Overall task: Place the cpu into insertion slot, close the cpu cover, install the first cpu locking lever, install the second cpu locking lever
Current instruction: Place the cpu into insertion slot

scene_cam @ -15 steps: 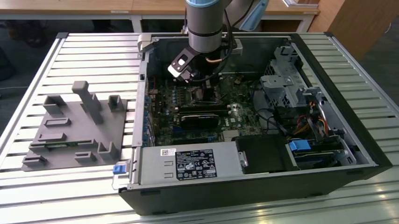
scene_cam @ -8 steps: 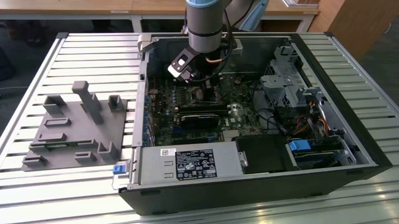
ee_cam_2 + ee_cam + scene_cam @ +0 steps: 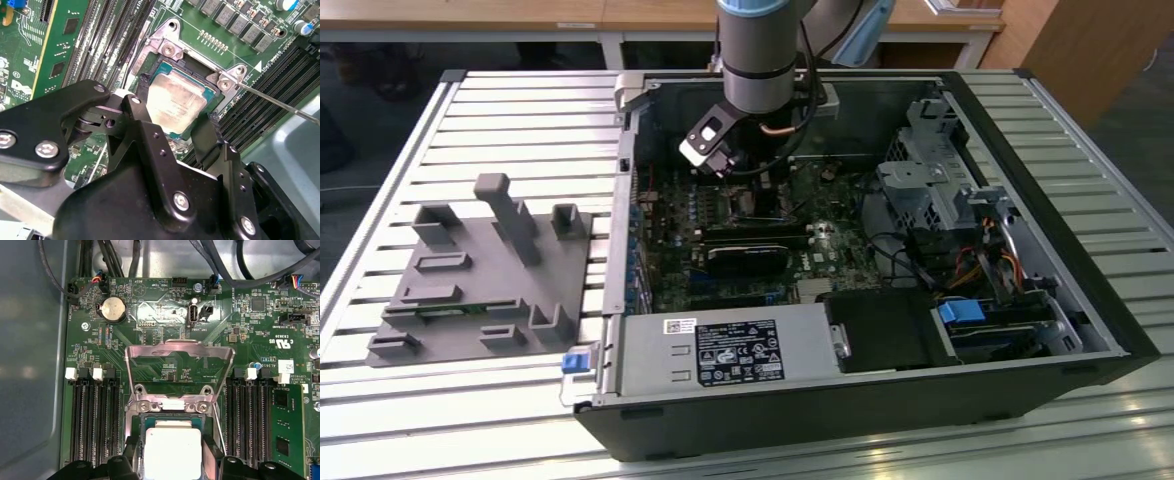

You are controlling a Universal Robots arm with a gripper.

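Observation:
The cpu (image 3: pixel 182 97) (image 3: pixel 172 440), a silver-grey square chip, lies flat in the insertion slot (image 3: pixel 170 405) on the green board. My gripper (image 3: pixel 172 110) (image 3: pixel 172 455) is down over it, one black finger (image 3: pixel 142 97) beside each of two opposite edges, open around the chip. The cpu cover (image 3: pixel 180 347), a thin silvery frame, stands raised on its hinge beyond the socket. A thin wire locking lever (image 3: pixel 280 105) (image 3: pixel 218 427) sticks out unlatched beside the socket. In the exterior view the gripper (image 3: pixel 744 175) reaches into the open computer case.
Long black memory slots (image 3: pixel 90 420) flank the socket, and a green card (image 3: pixel 287 430) stands beside them. A coin battery (image 3: pixel 112 309) and cables lie beyond the cover. Outside the case, a grey fixture (image 3: pixel 480 270) sits on the slatted table at the exterior view's left.

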